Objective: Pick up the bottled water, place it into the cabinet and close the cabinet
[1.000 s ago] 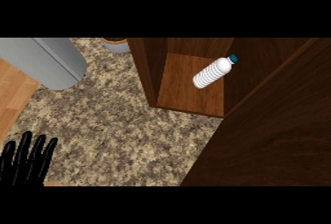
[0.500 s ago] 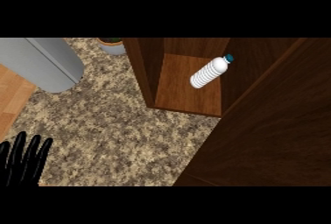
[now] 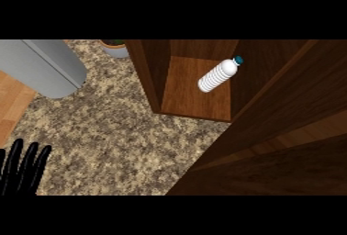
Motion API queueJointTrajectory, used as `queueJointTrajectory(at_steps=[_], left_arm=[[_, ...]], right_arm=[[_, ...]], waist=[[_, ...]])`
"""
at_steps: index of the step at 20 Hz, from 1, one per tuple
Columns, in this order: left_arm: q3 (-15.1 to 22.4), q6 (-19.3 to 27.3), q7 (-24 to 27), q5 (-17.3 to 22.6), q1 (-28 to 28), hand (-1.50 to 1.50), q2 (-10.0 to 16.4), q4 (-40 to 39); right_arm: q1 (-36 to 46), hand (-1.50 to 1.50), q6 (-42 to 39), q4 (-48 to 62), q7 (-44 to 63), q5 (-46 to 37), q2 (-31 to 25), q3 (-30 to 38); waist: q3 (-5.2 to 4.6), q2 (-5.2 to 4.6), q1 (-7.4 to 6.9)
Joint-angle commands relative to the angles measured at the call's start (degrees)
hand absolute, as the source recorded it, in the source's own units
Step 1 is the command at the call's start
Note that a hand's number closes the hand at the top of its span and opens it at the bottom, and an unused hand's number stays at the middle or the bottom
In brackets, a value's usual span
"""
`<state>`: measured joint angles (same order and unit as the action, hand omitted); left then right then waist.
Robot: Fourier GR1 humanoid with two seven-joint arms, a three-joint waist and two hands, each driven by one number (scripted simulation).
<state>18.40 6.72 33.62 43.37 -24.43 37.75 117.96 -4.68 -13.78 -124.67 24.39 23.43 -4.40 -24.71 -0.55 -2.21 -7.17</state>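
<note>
- Your left hand shows at the lower-left edge. Its fingers are straight and point up, released, holding nothing. It reads as resting.
- Your right hand is in no view, so its state can't be told.
- The bottled water is well apart from the left hand, up and to its right. It lies on its side on the shelf inside the cabinet, and no hand touches it.
- The bottle's long axis runs diagonally. Its base is on the side toward the left hand, and the teal cap points up-right, away from the hand, toward the back of the cabinet.
- The cabinet door is the big dark panel far right of the left hand, across the speckled counter. The shelf opening shows beside it, so the door is not shut.
- Judgement: pick and place look done, and only closing is left.
- The relation that matters is that the door sits on your right side, with the whole counter between it and the left hand. The right hand is probably the nearer one, though it is unseen.
- Judgement: the bottle sits back from the shelf's front edge, so the door should clear it. A bottle on its side could roll if the cabinet is jolted.
- A grey appliance sits above the left hand and a pot up-right of it. Neither looks to be in the door's way.
</note>
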Motion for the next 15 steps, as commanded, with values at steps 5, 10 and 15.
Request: queueJointTrajectory(at_steps=[5, 10, 15], left_arm=[[-0.3, -1.4, 0.0, 0.1, 0.8, -1.5, 0.2, -1.4], [0.2, -2.0, -0.5, 0.8, 0.2, -1.5, -0.2, -1.3], [-0.7, -2.2, -0.5, 0.7, 2.0, -1.5, -1.1, -4.0]], right_arm=[[21.9, 1.5, 20.4, 20.0, -2.1, -0.8, 4.3, 5.0], [39.1, 1.5, 26.5, 35.2, -2.5, 2.7, 4.4, 9.4], [52.0, 1.5, 27.9, 50.1, -6.1, 7.7, 4.4, 11.0]], waist=[[0.28, 0.17, -1.29], [0.39, 0.42, -1.42], [0.47, 0.68, 0.92]])
